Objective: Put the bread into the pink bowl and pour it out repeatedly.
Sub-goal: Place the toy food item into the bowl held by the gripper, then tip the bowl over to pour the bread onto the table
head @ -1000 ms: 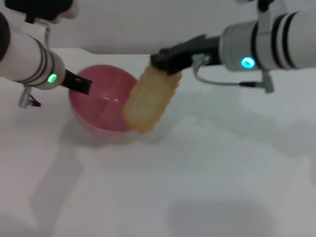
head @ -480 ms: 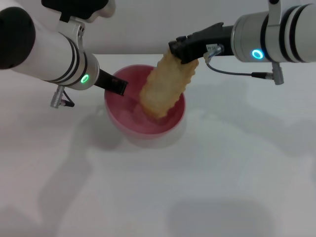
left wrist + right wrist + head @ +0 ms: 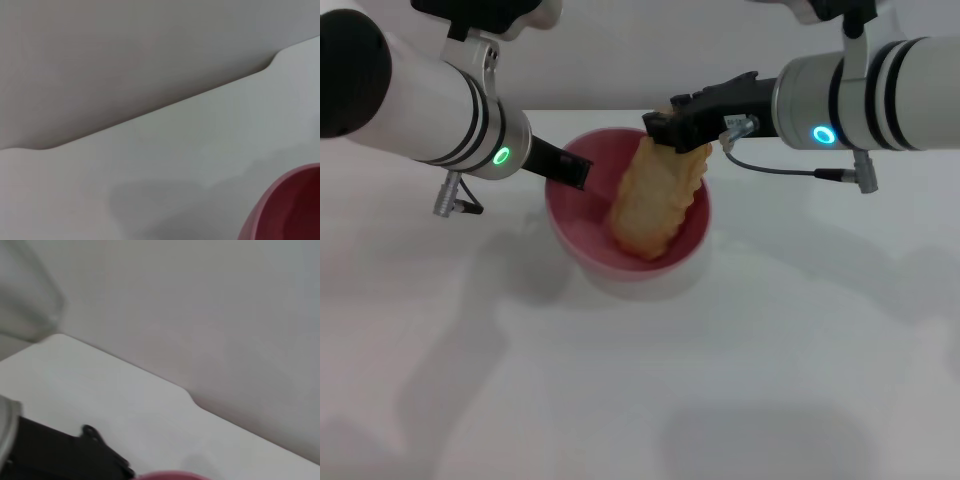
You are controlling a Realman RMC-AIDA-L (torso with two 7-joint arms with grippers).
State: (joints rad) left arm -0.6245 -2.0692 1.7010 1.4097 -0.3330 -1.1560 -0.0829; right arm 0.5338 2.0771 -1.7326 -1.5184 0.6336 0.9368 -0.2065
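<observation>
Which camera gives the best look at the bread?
The head view: the bread shows whole, held at its top end by the right tool, its lower end inside the pink bowl. Both wrist views show only a bit of the bowl, no bread.

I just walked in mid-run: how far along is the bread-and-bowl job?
Done: the bread is picked up and its lower end is inside the pink bowl. In hand: the right gripper holds its top end; the left gripper grips the bowl's rim. Left: release, then pour.
</observation>
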